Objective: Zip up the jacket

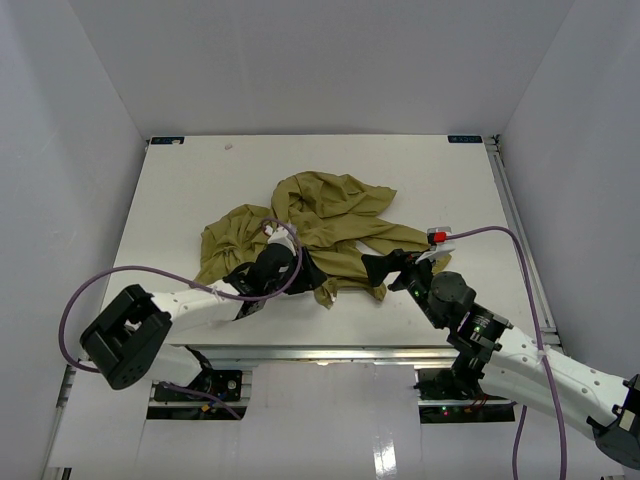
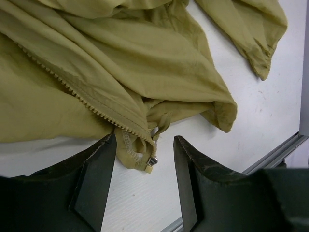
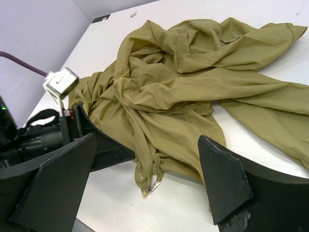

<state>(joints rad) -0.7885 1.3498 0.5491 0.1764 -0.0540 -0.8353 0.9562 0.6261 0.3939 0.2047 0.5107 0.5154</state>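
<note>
The olive jacket point(image 1: 320, 215) lies crumpled in the middle of the white table point(image 1: 180, 190). One toothed zipper edge runs down to a small metal slider point(image 2: 152, 161) at the hem corner, also seen as the slider point(image 3: 155, 184) in the right wrist view. My left gripper point(image 2: 145, 140) is open low over that corner, its fingers point(image 2: 96, 179) either side of the slider. My right gripper point(image 3: 147, 140) is wide open, facing the same corner from the other side, with nothing between its fingers point(image 3: 222, 179). From above, the left gripper point(image 1: 308, 272) and right gripper point(image 1: 385, 268) flank the jacket's near edge.
The table's near metal rail point(image 2: 275, 157) runs close in front of the hem corner. A sleeve cuff point(image 2: 260, 63) lies to the right on bare table. The left arm's purple cable point(image 1: 110, 285) loops at the left; white walls enclose the table.
</note>
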